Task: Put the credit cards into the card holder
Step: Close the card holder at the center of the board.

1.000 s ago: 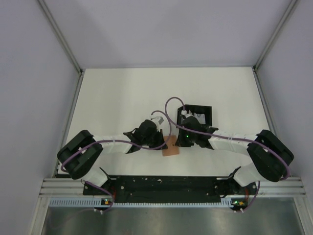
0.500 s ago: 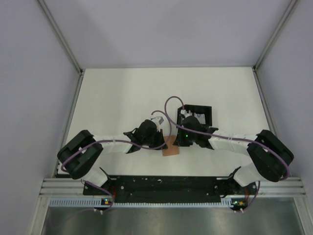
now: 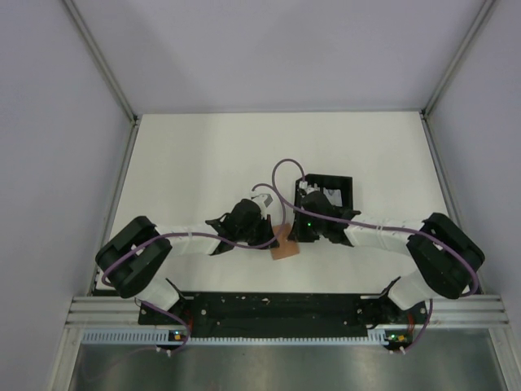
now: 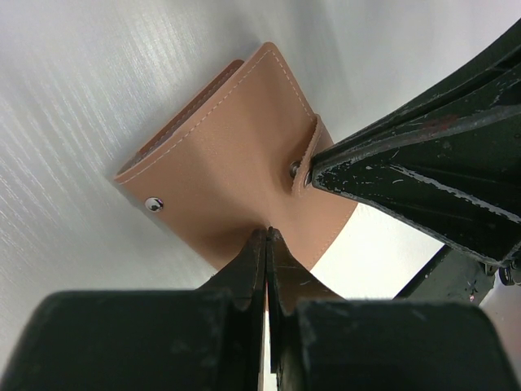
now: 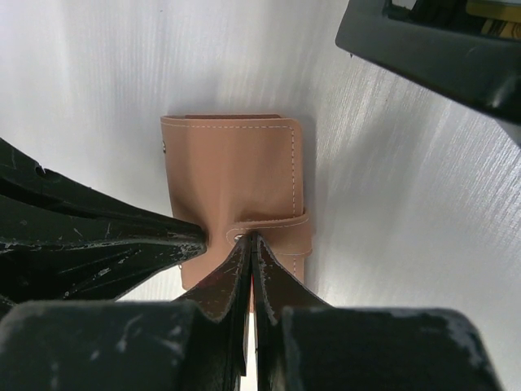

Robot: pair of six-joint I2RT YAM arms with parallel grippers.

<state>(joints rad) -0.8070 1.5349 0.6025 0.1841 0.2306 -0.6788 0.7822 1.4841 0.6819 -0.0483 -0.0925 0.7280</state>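
Right gripper [image 5: 250, 238] fully closed, has edged left onto strap [image 5: 277, 224] | left gripper [image 4: 266, 236] closed, pinning card holder [image 3: 284, 244] between both arms | I judge unsnapping next (holder not opened yet).

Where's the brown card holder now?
Top view, table centre: the card holder sits between the left end effector and the right end effector, down-left of the black tray.

Top external: fixed above and behind the arm bases, looking down over the whole worktop [image 3: 203, 155]. Wrist views: close range, each sighting along the pinched fingers of the left hand [image 4: 266, 236] or the right hand [image 5: 248, 238]. All three share the card holder [image 3: 283, 244], which the wrist cameras face from opposite sides.
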